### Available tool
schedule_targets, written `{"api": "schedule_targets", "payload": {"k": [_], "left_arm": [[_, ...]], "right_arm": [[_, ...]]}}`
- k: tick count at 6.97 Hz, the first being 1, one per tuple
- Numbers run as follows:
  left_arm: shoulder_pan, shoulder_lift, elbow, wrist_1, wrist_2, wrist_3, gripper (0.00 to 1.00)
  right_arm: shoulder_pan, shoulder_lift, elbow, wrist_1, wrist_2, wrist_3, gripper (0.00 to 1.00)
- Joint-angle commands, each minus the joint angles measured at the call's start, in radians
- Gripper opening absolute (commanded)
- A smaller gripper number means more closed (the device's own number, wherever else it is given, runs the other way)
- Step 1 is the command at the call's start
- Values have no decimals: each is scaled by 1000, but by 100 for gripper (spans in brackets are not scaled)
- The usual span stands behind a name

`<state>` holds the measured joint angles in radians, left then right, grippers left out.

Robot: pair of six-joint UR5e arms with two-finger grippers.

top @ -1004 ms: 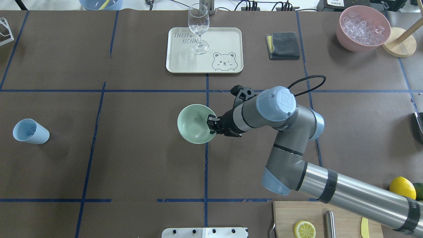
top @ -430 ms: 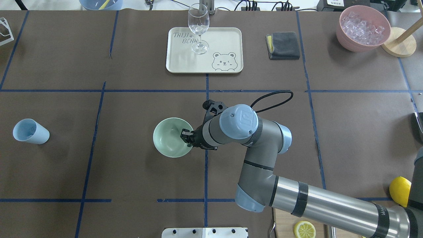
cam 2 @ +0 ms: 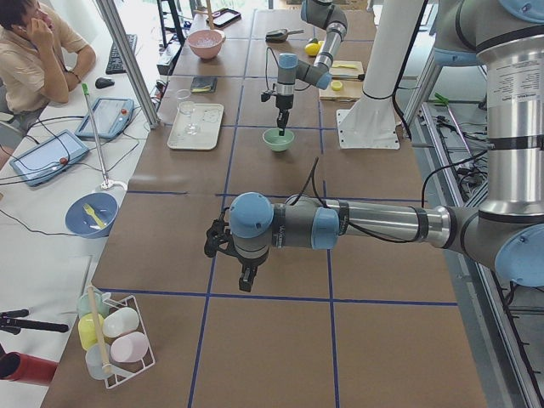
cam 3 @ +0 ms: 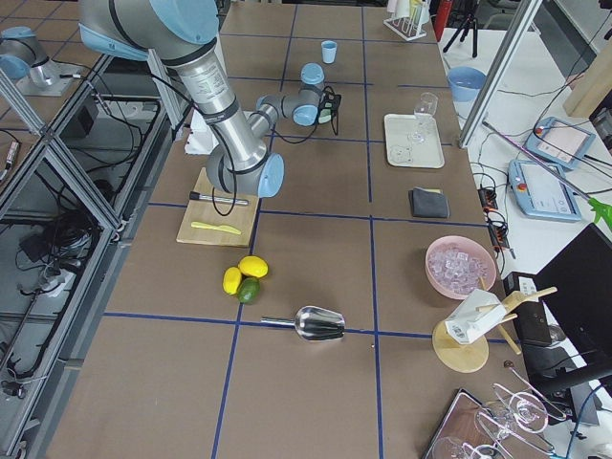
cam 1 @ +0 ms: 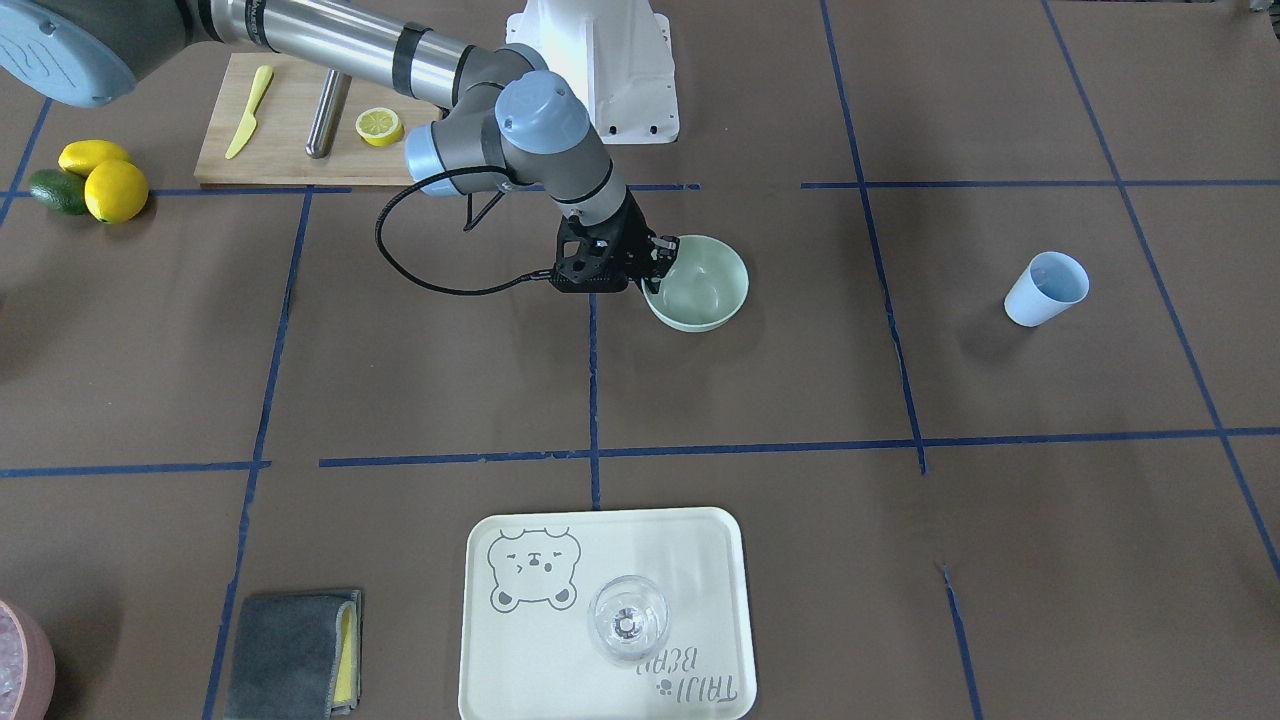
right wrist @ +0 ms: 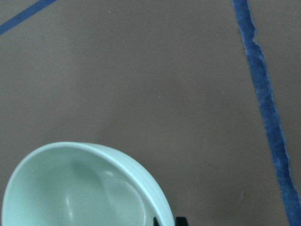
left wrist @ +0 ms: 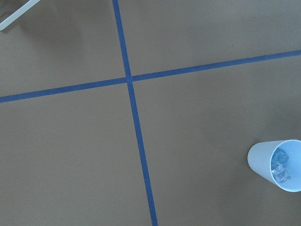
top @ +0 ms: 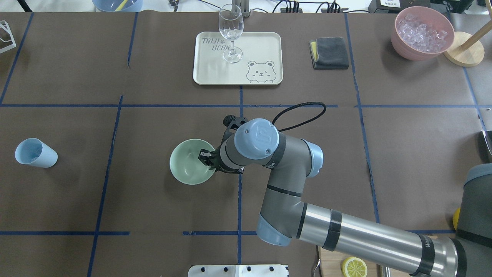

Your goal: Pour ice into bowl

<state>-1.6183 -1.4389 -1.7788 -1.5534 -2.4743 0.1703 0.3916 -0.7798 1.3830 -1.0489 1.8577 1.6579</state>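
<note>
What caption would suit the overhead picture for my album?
Right gripper holds the empty mint-green bowl by its rim mid-table, light blue cup far off.

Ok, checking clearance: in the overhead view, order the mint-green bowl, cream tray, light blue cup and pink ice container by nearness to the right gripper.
1. Mint-green bowl, at the right gripper.
2. Cream tray, ahead.
3. Light blue cup, far left.
4. Pink ice container, far right.
</note>
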Motion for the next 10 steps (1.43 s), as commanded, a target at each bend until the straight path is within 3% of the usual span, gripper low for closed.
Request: {"api": "schedule_targets", "payload": {"k": [1, 2, 3, 4, 6, 7, 8, 9, 10], "left_arm": [[0, 0, 1, -1, 0, 0, 100], [0, 0, 1, -1, 0, 0, 100], [5, 0, 4, 1, -3, 3, 100], [97, -3, -5, -10, 0, 3, 100], [181, 0, 1, -51, 8, 6, 100], [179, 15, -7, -63, -67, 2, 100], [181, 11, -11, -155, -130, 3, 100], [213, 12, -1, -300, -132, -15, 100], [272, 3, -4, -374, -124, -202, 100]], "right_arm": [[0, 26, -1, -66, -9, -6, 66], [1, 42, 5, -92, -11, -6, 76], [21, 33, 84, -95, -34, -1, 89], [60, -17, 190, -100, -28, 2, 99], [168, -187, 398, -94, 24, 2, 100], [223, -293, 466, -88, 76, 2, 100], [252, -347, 482, -82, 95, -1, 100], [263, -349, 482, -83, 92, 0, 100], [269, -351, 487, -82, 90, 6, 100]]}}
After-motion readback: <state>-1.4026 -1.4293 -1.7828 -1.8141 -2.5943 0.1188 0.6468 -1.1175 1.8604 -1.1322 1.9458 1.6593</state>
